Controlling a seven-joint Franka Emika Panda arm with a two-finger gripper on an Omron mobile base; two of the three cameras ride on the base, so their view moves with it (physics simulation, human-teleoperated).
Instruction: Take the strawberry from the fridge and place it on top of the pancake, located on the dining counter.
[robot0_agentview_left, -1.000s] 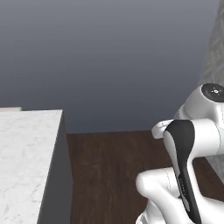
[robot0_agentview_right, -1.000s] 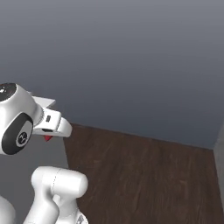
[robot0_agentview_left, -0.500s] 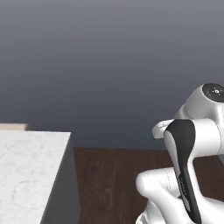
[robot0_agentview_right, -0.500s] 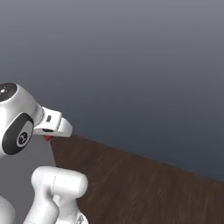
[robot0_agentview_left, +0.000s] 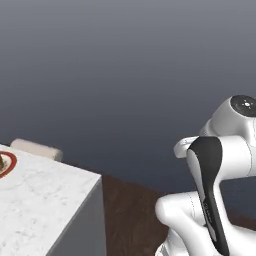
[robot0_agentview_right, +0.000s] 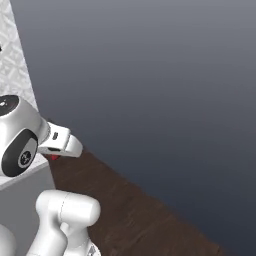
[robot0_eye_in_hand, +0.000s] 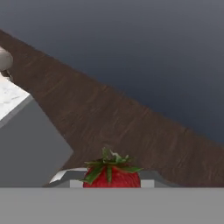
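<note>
Where the hand view looks along the fingers, one strawberry (robot0_eye_in_hand: 112, 176) sits at the bottom centre, red with a green leafy cap; the cap faces up in that view, so its long axis runs up the picture, away from the hand. The fingers are closed narrow on the strawberry, their own tips hidden by the fruit and the pale hand parts on either side of it. In the right base view a small spot of red, the same strawberry (robot0_agentview_right: 53, 157), shows just under the white hand at the end of the arm.

One worktop is in sight: the white marble dining counter (robot0_agentview_left: 47, 200) with grey sides, at the lower left of the left base view, its near corner pointing towards the arm. On it, cut by the left edge, lies one round plate (robot0_agentview_left: 7, 164) with a red rim; something tan sits on it, too small a sliver to name surely. One beige stool (robot0_agentview_left: 36, 149) shows just behind the counter's far edge. In the hand view the counter's marble corner (robot0_eye_in_hand: 9, 99) and grey side appear at left, well apart from the strawberry, with dark wooden floor (robot0_eye_in_hand: 131, 127) between and a plain dark grey wall (robot0_eye_in_hand: 144, 52) beyond.
</note>
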